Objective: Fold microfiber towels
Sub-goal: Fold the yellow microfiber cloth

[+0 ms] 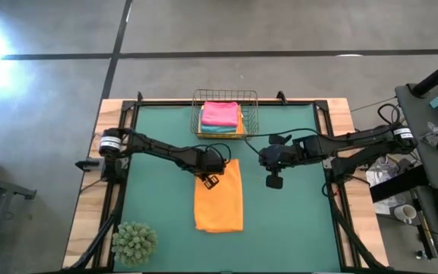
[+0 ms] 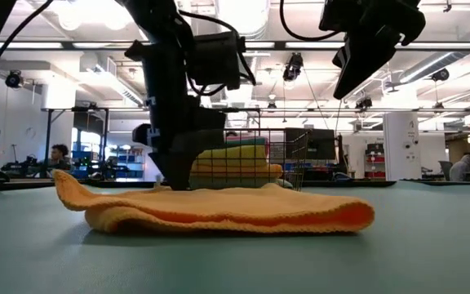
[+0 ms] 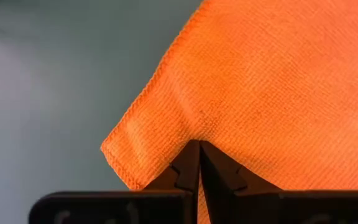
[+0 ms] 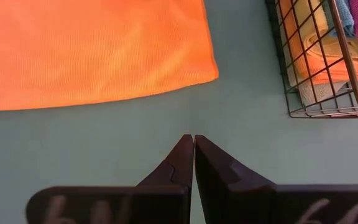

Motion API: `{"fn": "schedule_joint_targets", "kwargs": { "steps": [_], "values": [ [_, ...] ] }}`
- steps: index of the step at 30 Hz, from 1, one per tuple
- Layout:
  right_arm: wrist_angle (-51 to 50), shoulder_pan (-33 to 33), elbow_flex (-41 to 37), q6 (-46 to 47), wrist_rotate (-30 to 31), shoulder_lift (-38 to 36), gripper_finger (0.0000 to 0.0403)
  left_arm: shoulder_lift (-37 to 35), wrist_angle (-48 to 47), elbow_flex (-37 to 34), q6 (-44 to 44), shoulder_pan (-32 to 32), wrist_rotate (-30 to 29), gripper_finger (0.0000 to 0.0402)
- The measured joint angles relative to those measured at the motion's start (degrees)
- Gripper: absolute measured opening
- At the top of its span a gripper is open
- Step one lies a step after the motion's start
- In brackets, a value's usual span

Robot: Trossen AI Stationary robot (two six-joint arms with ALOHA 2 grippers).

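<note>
Both sets of jaws are clenched shut with nothing between them. The left jaws (image 1: 210, 180) press their closed tips down on a corner of the orange towel (image 1: 219, 196), at the end nearest the basket — pinning or smoothing it, as far as I can judge, not gripping it. The right jaws (image 1: 274, 181) hang above the bare green table (image 1: 295, 228), just off the towel's edge, waiting.

The orange towel lies in the middle of the table as a long rectangle, and from table height it shows two layers, so it looks folded in half already. One more fold across its length seems to be what is left for it.

Behind it stands the wire basket (image 1: 252, 114), holding a neat stack — a pink towel (image 1: 220, 113) on top, a teal one (image 1: 217, 129) under it, orange and yellow edges below. Most of the work looks done. A spiky green ball (image 1: 134, 242) sits at the table's near corner, untouched.
</note>
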Motion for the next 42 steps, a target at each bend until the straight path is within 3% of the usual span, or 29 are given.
{"fn": "schedule_joint_targets", "kwargs": {
  "steps": [6, 15, 20, 24, 31, 34, 42],
  "values": [
    [0.02, 0.00, 0.00, 0.02, 0.00, 0.00, 0.0008, -1.89, -0.54, 0.09, 0.02, -0.31, 0.32, 0.0001],
    [0.20, 0.04, 0.00, 0.42, 0.00, 0.00, 0.0008, -10.28, -0.73, 0.40, 0.58, -0.45, 0.34, 0.0001],
    [0.19, 0.22, 0.03, 0.97, -1.34, 0.00, 0.0015, -15.20, -2.01, 0.61, 6.16, -1.19, 0.45, 0.0005],
    [0.26, 1.02, 0.06, 2.95, -5.07, 0.00, 0.0033, -19.51, -2.77, 0.61, 6.60, -1.70, 0.58, 0.0034],
    [0.28, 6.41, 0.07, 8.27, -6.58, 0.00, 0.0100, -25.23, -3.60, 0.63, 7.68, -2.60, 0.70, 0.0130],
    [0.56, 9.80, 0.07, 10.43, -6.61, 0.00, 0.0133, -26.20, -3.49, 0.63, 7.64, -3.37, 4.41, 0.0165],
    [8.86, 18.84, 0.07, 15.41, -6.13, 0.02, 0.0178, -25.01, -2.68, 0.65, 10.82, -14.72, 5.78, 0.0176]
  ]
}}
